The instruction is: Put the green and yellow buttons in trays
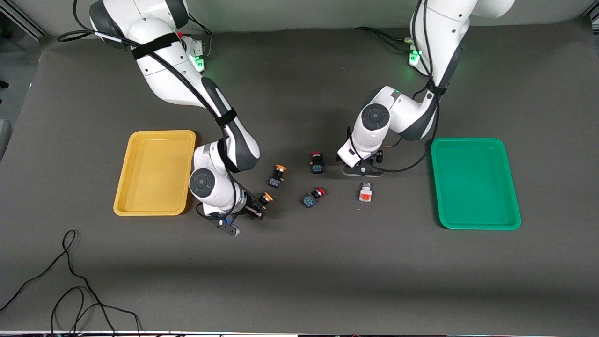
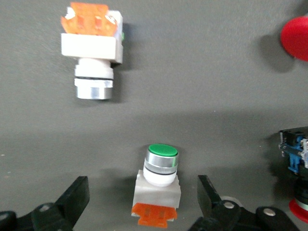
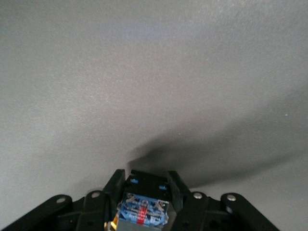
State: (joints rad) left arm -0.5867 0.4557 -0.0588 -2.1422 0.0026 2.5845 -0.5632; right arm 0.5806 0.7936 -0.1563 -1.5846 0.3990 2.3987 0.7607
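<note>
My right gripper (image 1: 259,206) is shut on a yellow-capped black-and-blue button (image 1: 265,198), beside the yellow tray (image 1: 154,140); in the right wrist view its fingers (image 3: 114,185) clamp the button's body (image 3: 143,204). A second yellow button (image 1: 277,175) lies on the table close by. My left gripper (image 2: 143,193) is open and low, its jaws on either side of a green-capped white button (image 2: 161,178) without touching it. In the front view that button is hidden under the left hand (image 1: 362,164). Another white button (image 1: 365,192) (image 2: 94,57) lies nearer the camera. The green tray (image 1: 475,145) is empty.
Two red-capped black-and-blue switches (image 1: 317,162) (image 1: 313,196) lie between the two grippers; both red caps show in the left wrist view. Black cables (image 1: 70,281) lie on the table edge nearest the camera, toward the right arm's end.
</note>
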